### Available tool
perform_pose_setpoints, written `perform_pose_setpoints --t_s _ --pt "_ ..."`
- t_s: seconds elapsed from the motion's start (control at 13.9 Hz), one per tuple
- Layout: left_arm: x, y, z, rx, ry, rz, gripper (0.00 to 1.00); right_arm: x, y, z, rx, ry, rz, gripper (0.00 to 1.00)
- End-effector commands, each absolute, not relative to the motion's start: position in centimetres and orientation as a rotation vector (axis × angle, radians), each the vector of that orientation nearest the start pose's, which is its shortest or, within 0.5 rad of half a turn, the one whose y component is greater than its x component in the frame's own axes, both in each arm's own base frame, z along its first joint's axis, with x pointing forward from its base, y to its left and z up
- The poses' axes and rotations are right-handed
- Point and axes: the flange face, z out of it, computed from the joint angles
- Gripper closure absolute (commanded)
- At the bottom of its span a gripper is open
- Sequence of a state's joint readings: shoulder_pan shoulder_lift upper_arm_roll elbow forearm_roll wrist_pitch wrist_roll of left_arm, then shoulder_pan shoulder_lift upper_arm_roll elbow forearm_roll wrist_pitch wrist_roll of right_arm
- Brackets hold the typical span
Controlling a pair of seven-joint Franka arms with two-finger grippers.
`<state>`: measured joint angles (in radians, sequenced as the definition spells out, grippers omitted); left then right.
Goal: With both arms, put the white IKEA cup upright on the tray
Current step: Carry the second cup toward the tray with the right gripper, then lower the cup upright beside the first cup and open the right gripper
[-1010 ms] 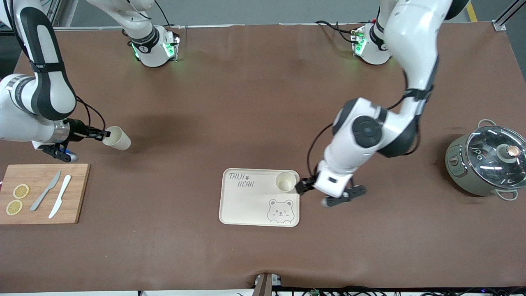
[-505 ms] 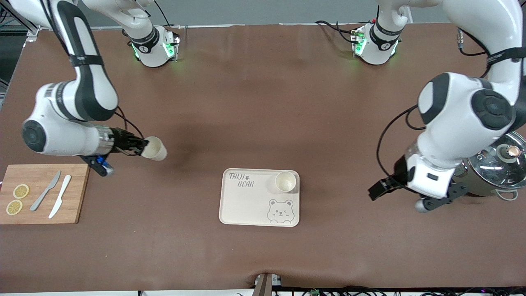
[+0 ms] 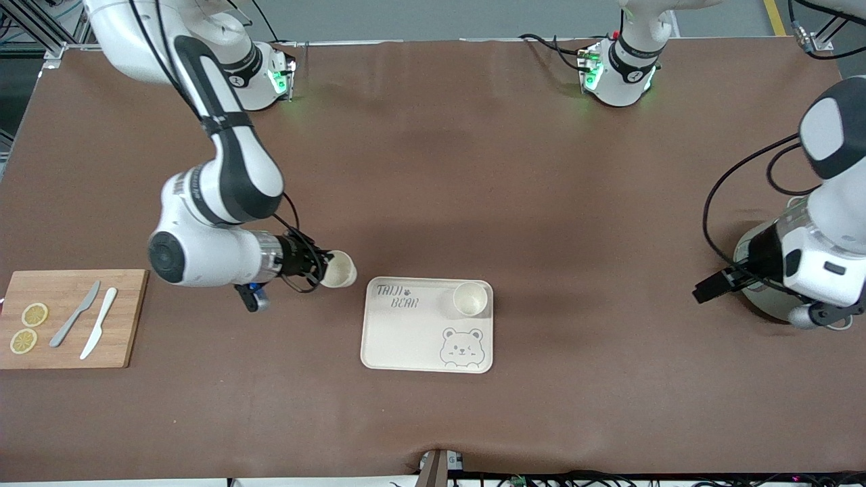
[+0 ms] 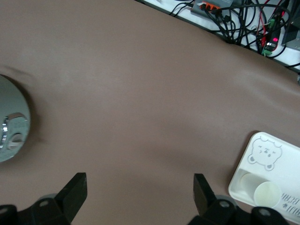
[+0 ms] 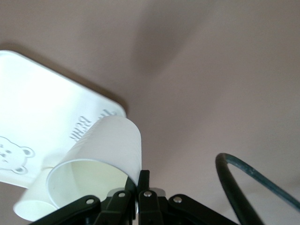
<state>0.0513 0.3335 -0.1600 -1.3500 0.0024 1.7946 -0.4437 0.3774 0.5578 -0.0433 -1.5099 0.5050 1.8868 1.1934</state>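
Note:
The cream tray (image 3: 406, 338) with the bear face lies at the table's middle. One white cup (image 3: 470, 298) stands upright on its corner toward the left arm's end. My right gripper (image 3: 318, 267) is shut on the rim of a second white cup (image 3: 339, 270), held tilted just off the tray's edge toward the right arm's end. In the right wrist view the fingers (image 5: 140, 180) pinch this cup's wall (image 5: 108, 145) above the tray (image 5: 42, 103). My left gripper (image 3: 707, 289) is open and empty beside the pot; its wrist view (image 4: 139, 187) shows the tray (image 4: 272, 154) and the standing cup (image 4: 267, 194).
A grey pot (image 3: 768, 304) with a glass lid stands at the left arm's end, partly hidden by that arm; it also shows in the left wrist view (image 4: 11, 126). A wooden cutting board (image 3: 128, 318) with two knives and lemon slices lies at the right arm's end.
My right gripper has carried its cup from near the cutting board to the tray's edge. My left gripper has drawn away from the standing cup to the pot.

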Motion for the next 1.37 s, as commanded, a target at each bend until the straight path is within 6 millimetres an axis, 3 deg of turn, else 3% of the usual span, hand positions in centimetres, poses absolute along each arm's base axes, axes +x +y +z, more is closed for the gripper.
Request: perform_pose_setpoints --t_s 0.0,0.22,0.65,0.94,1.01,1.08,1.15,1.3 --pt "65.3 -2.9 56.4 -3.145 -0.455 -0.143 0.0 64.7 30.2 31.5 -2.407 1.546 0.572 1.0" --pt "64.8 -0.5 57.2 -3.154 -0.398 -0.147 0.0 64.9 32.1 29.2 -2.372 1.58 0.493 1.0" --pt "63.8 -1.0 58.0 -3.152 -0.382 -0.104 0.0 64.6 34.7 25.2 -2.364 1.571 0.391 1.0" --pt "62.8 -1.1 58.9 -3.147 -0.38 -0.065 0.0 64.5 35.0 24.9 -2.368 1.565 0.386 0.99" --pt "62.7 -1.0 59.0 -3.144 -0.382 -0.058 0.0 64.5 35.0 24.9 -2.369 1.564 0.383 0.74" --pt "62.5 -0.9 59.4 -3.143 -0.379 -0.061 0.0 64.5 35.0 25.0 -2.369 1.563 0.384 0.63" --pt "62.2 -0.8 59.6 -3.142 -0.362 -0.054 0.0 64.5 35.0 25.0 -2.369 1.563 0.384 0.57" --pt "62.0 -0.8 59.6 -3.136 -0.355 -0.034 0.0 64.5 35.0 25.0 -2.376 1.561 0.38 0.55"
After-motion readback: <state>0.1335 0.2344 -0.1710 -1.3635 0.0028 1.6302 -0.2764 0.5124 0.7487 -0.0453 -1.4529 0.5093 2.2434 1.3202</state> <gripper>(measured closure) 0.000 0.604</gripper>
